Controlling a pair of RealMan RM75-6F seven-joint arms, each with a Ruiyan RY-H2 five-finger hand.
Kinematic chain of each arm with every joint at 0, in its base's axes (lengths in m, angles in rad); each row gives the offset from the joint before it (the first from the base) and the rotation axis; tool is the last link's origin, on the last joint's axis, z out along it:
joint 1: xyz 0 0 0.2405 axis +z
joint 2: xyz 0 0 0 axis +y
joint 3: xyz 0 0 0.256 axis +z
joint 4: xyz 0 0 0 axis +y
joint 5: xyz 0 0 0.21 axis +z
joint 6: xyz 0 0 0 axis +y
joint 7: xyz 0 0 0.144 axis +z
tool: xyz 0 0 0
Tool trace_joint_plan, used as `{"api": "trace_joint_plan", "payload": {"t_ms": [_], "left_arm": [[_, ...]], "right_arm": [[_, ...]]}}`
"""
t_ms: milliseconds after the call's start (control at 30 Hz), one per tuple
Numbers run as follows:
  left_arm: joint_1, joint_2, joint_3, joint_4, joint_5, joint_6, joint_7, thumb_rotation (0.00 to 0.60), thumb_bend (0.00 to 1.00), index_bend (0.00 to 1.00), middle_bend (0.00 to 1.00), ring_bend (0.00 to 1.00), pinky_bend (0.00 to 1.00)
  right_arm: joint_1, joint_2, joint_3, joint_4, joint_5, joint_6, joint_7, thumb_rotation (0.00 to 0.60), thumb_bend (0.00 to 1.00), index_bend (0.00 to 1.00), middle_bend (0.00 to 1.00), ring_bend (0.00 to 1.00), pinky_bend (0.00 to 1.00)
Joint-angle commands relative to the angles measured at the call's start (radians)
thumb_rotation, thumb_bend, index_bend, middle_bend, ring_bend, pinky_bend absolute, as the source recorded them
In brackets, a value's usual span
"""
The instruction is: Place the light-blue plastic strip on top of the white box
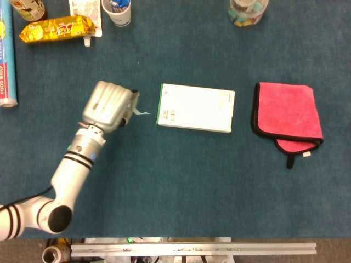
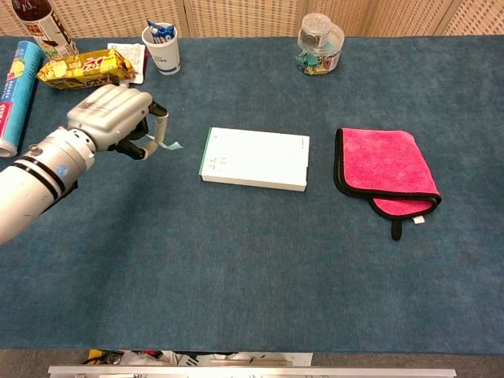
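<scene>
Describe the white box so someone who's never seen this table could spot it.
At the middle of the blue table lies a flat white box, between the left hand and a pink cloth. It alone is white, rectangular, green-edged.

The table (image 2: 260, 260) is covered with dark blue-teal carpet-like fabric. A tan woven-lattice panel wall (image 2: 236, 16) runs behind its far edge. An aluminium rail (image 1: 192, 249) borders the near edge.
</scene>
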Motion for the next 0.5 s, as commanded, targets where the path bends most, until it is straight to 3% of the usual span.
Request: {"api": "trace_joint_plan", "payload": {"t_ms": [33, 500], "left_arm": [[-0.025, -0.031, -0.018, 0.003, -0.017, -0.005, 0.025, 0.6, 0.4, 0.6, 1.0, 1.0, 0.99], [-0.117, -0.185, -0.047, 0.081, -0.111, 0.01, 0.192, 0.6, 0.4, 0.6, 1.0, 1.0, 0.99]], "right_arm": [[-0.001, 0.002, -0.001, -0.004, -0.001, 0.002, -0.003, 0.6, 0.16, 0.39, 0.42, 0.42, 0.54], [0.0, 0.002, -0.005, -0.008, 0.002, 0.001, -0.004, 0.6, 0.16, 0.39, 0.42, 0.42, 0.54]]}}
